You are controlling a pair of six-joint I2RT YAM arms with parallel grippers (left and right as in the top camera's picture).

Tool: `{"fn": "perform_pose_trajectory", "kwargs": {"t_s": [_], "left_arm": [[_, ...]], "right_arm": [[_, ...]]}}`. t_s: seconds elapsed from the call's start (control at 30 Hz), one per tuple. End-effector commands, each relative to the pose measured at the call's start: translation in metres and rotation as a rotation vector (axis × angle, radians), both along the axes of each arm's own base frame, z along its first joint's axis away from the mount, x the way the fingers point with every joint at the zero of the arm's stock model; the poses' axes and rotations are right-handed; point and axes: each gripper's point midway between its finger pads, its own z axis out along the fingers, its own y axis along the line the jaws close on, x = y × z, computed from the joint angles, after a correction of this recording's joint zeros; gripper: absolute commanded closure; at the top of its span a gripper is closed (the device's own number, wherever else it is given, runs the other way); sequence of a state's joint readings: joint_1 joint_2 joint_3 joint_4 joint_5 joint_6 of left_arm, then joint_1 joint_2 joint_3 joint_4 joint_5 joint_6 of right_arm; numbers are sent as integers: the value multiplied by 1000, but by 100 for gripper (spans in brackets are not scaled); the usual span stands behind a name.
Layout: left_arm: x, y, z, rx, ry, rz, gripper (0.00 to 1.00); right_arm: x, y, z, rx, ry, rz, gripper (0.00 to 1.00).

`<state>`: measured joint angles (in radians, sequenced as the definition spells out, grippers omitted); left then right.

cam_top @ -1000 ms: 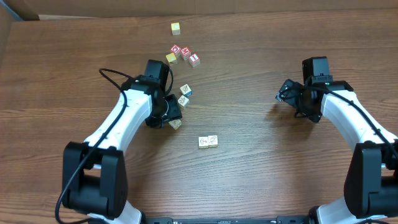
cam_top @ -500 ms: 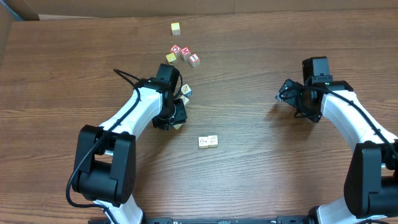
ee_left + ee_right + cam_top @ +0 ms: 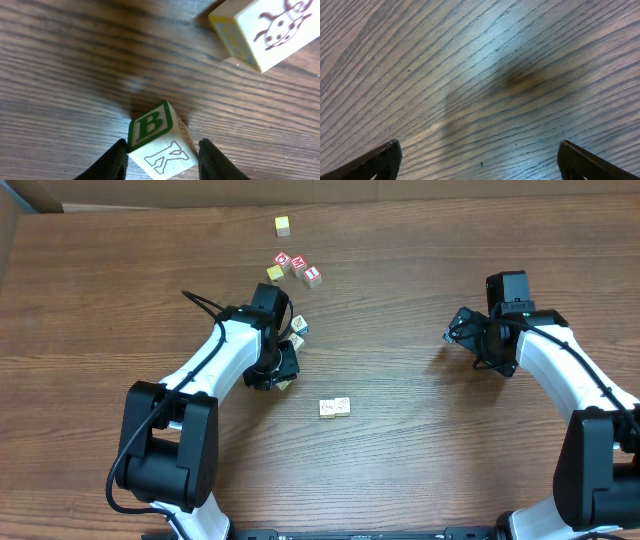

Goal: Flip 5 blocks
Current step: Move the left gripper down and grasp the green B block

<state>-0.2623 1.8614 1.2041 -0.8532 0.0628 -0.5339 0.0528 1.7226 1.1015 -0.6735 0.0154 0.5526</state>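
Your left gripper point(image 3: 162, 150) clamps a tilted block point(image 3: 157, 135) near the ladybug block point(image 3: 265, 30); your right gripper point(image 3: 479, 150) stands wide open.

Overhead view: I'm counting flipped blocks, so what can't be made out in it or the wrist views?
Overhead: the B block sits under the left claw, nearly hidden; drawings on the pair of blocks are too small to read.
Left wrist: ladybug block cut off by the top edge.
Right wrist: shows only table, no blocks.
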Motion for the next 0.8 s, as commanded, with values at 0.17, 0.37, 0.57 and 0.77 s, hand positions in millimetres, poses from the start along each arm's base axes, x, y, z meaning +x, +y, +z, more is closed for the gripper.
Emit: {"fn": "perform_pose_trajectory", "kwargs": {"t_s": [0.17, 0.37, 0.57, 0.77], "left_arm": [[-3, 4, -2, 40, 21, 15, 62], [8, 8, -2, 66, -28, 9, 68], [7, 8, -2, 69, -25, -36, 66], [1, 9, -2, 74, -6, -61, 65]], "right_arm": [[7, -3, 12, -12, -41, -4, 0], [7, -3, 12, -12, -41, -4, 0], [7, -3, 12, -12, -41, -4, 0], [7, -3, 12, -12, -41, -4, 0]]}}
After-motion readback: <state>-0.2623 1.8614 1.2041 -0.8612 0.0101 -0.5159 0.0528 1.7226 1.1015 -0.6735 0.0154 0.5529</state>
